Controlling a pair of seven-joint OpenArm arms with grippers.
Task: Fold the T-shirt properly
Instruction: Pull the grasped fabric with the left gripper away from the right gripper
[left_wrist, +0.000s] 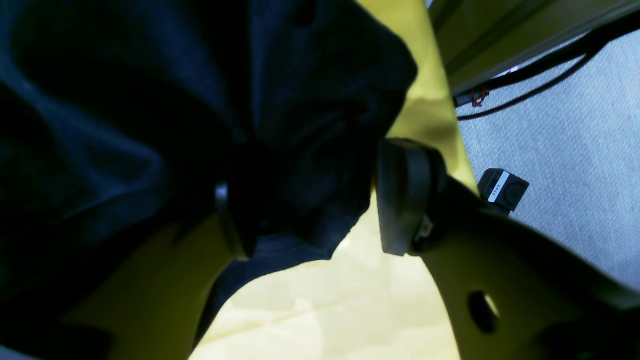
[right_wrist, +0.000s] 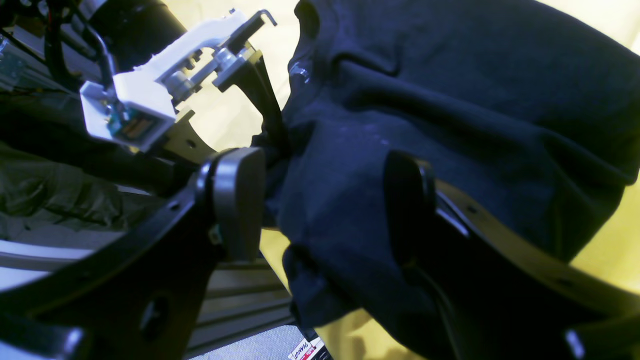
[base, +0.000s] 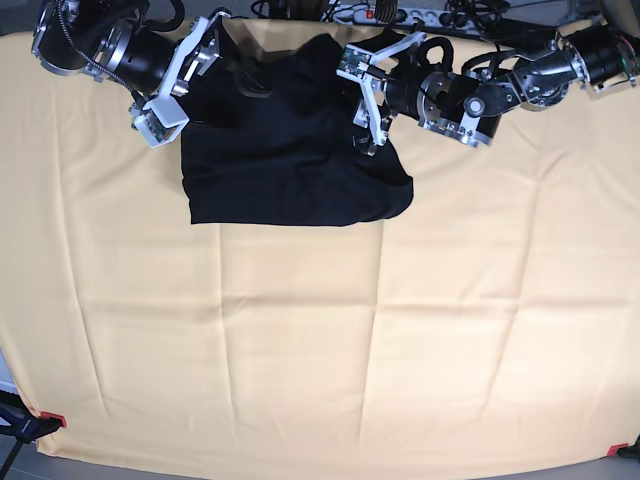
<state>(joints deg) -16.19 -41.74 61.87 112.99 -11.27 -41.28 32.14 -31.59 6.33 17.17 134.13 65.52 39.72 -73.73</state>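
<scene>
The black T-shirt (base: 290, 160) lies bunched and partly folded at the back middle of the pale yellow tablecloth (base: 300, 330). My left gripper (base: 368, 135) is at its right upper edge. In the left wrist view the shirt (left_wrist: 125, 125) drapes over one finger and fills most of the gap of the left gripper (left_wrist: 305, 210); the other pad (left_wrist: 405, 195) stands just clear of the cloth. My right gripper (base: 215, 65) is at the shirt's left upper edge. In its view the shirt (right_wrist: 475, 100) passes between the wide-apart pads (right_wrist: 240, 200) of the right gripper (right_wrist: 325, 210).
Cables and a power strip (base: 400, 15) run along the table's back edge. Red clamps (base: 50, 418) hold the cloth's front corners. The table frame (left_wrist: 500, 40) and the grey floor (left_wrist: 575, 150) lie beyond the edge. The left arm's white camera mount (right_wrist: 150, 95) is close to my right gripper.
</scene>
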